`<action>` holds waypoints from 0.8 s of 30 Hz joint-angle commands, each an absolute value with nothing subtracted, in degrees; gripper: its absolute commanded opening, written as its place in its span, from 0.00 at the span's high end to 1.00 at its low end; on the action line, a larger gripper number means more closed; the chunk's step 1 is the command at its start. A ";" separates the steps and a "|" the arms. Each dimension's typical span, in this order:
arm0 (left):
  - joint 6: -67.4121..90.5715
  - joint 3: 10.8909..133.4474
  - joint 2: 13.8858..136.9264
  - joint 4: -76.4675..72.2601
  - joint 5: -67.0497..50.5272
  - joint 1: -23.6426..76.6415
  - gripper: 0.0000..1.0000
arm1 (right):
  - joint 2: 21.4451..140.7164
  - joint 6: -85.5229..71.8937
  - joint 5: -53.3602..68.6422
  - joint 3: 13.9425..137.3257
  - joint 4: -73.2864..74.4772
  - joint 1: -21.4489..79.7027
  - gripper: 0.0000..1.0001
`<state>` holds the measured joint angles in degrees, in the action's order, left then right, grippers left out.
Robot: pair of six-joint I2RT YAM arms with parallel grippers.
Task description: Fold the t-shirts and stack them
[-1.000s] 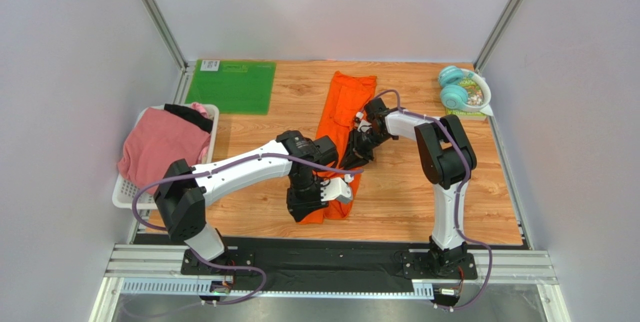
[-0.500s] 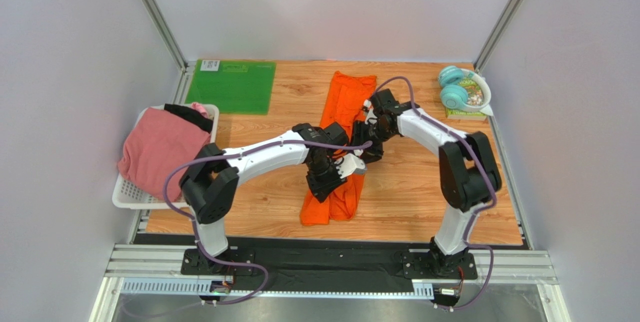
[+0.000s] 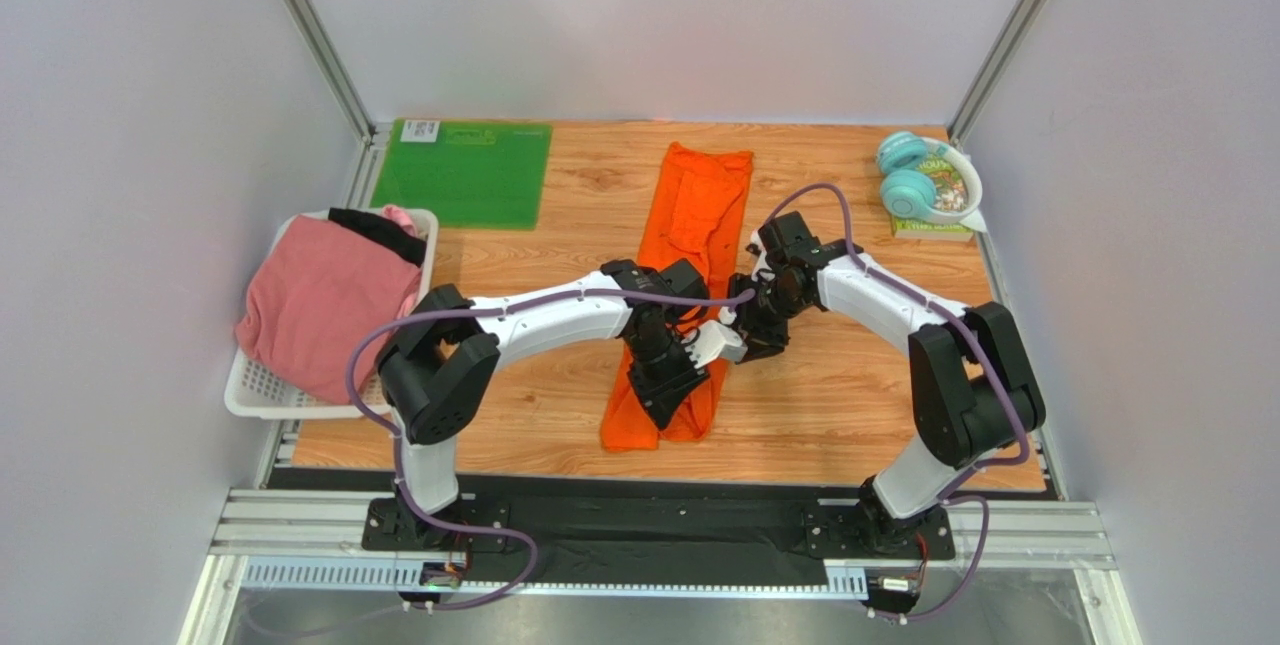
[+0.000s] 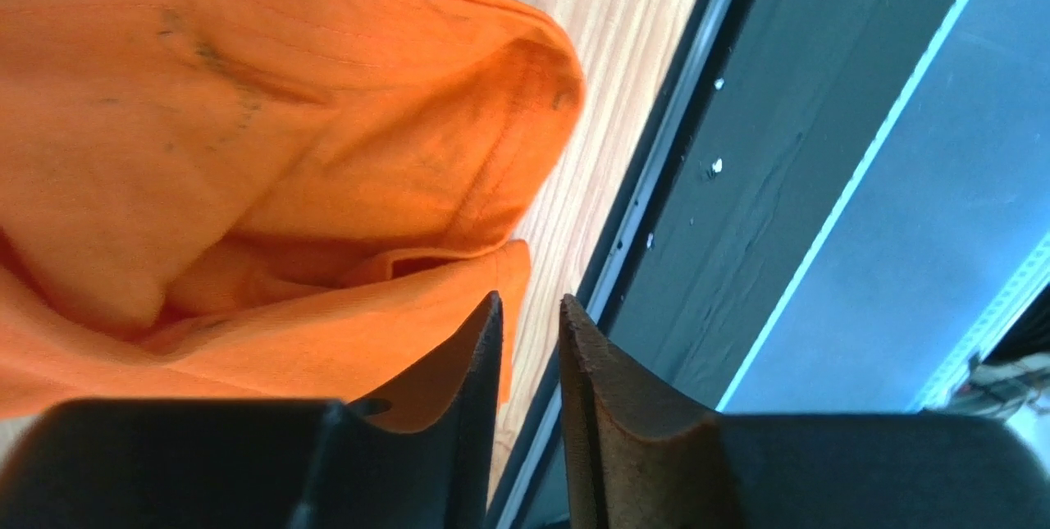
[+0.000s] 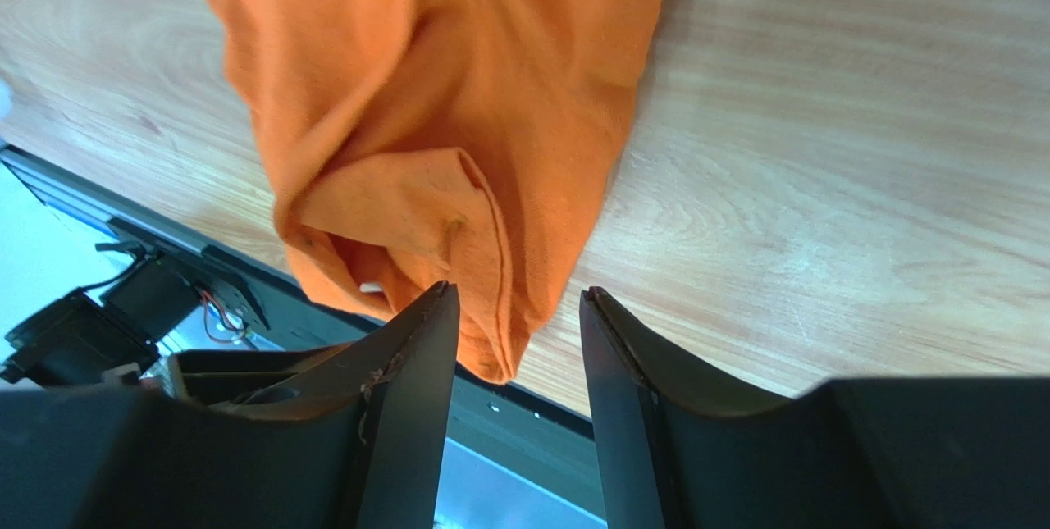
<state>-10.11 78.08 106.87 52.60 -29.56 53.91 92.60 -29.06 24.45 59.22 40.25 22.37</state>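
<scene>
The bright orange t-shirt lies as a long narrow strip from the far middle of the table to its near edge. Its near end shows in the left wrist view and the right wrist view. My left gripper hovers over the near part of the strip, its jaws a narrow gap apart and empty. My right gripper is just right of the strip, open and empty. The dusty pink t-shirt and the black t-shirt lie in the basket.
A white basket stands at the left edge. A flat green mat lies at the back left. Teal headphones and a small bowl are at the back right. A black rail runs along the table's near edge.
My left gripper has moved a little to the right over the shirt's near part and come down slightly. The right gripper has come slightly nearer, and its elbow has swung out to the right.
</scene>
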 commanded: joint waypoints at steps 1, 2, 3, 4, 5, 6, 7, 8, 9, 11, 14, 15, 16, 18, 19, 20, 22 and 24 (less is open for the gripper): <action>-7.82 75.69 105.03 49.75 -29.71 53.44 0.66 | 93.69 -28.56 26.01 59.59 39.82 22.94 0.54; -7.56 74.63 103.20 48.53 -27.53 53.52 0.62 | 93.87 -28.56 26.28 59.94 39.73 23.03 0.55; -7.21 71.83 101.97 47.38 -25.60 53.87 0.52 | 94.04 -28.48 26.54 60.03 39.73 22.94 0.55; -6.16 70.41 100.47 45.98 -23.58 54.14 0.48 | 94.04 -28.48 26.46 60.12 39.73 23.03 0.55; -5.46 69.10 97.15 43.36 -18.94 54.49 0.44 | 94.22 -28.30 26.46 60.12 39.64 23.03 0.55; -4.93 67.69 95.29 41.94 -16.55 55.01 0.36 | 94.57 -28.21 26.54 59.94 39.55 23.03 0.55; -3.79 64.72 93.53 40.27 -13.48 56.50 0.31 | 94.74 -28.13 26.54 59.85 39.46 23.03 0.55; -3.34 63.56 90.56 38.17 -6.57 57.64 0.29 | 94.92 -28.04 26.46 59.77 39.38 23.03 0.55; -2.99 62.50 89.57 37.80 -3.63 59.74 0.25 | 95.27 -27.95 26.02 59.68 39.38 23.03 0.55; -2.29 62.58 87.73 38.05 -0.28 61.16 0.17 | 95.62 -27.77 25.84 59.76 39.20 22.85 0.56; -1.50 63.80 86.57 38.32 2.02 61.96 0.13 | 96.50 -28.04 26.10 60.12 38.67 22.68 0.56; -1.32 64.33 86.75 38.58 1.59 62.22 0.13 | 96.59 -28.21 26.28 60.20 38.67 22.68 0.56; -1.23 64.34 86.92 38.58 1.32 62.40 0.13 | 96.85 -28.13 26.45 60.47 38.67 22.68 0.56; -1.32 63.90 87.89 38.41 1.14 63.36 0.13 | 97.03 -28.12 26.54 60.64 38.67 22.68 0.56; -1.32 63.81 88.33 38.23 1.58 63.80 0.13 | 97.29 -28.12 26.63 60.56 38.76 22.59 0.57; -1.41 63.81 89.20 38.06 1.67 64.24 0.13 | 97.29 -28.12 26.72 60.56 38.67 22.50 0.57; -1.50 63.72 90.08 37.88 1.41 65.56 0.14 | 97.29 -28.04 26.63 60.47 38.76 22.24 0.57; -1.23 63.72 91.66 37.71 0.88 66.70 0.16 | 97.38 -27.95 26.72 60.29 38.67 21.97 0.57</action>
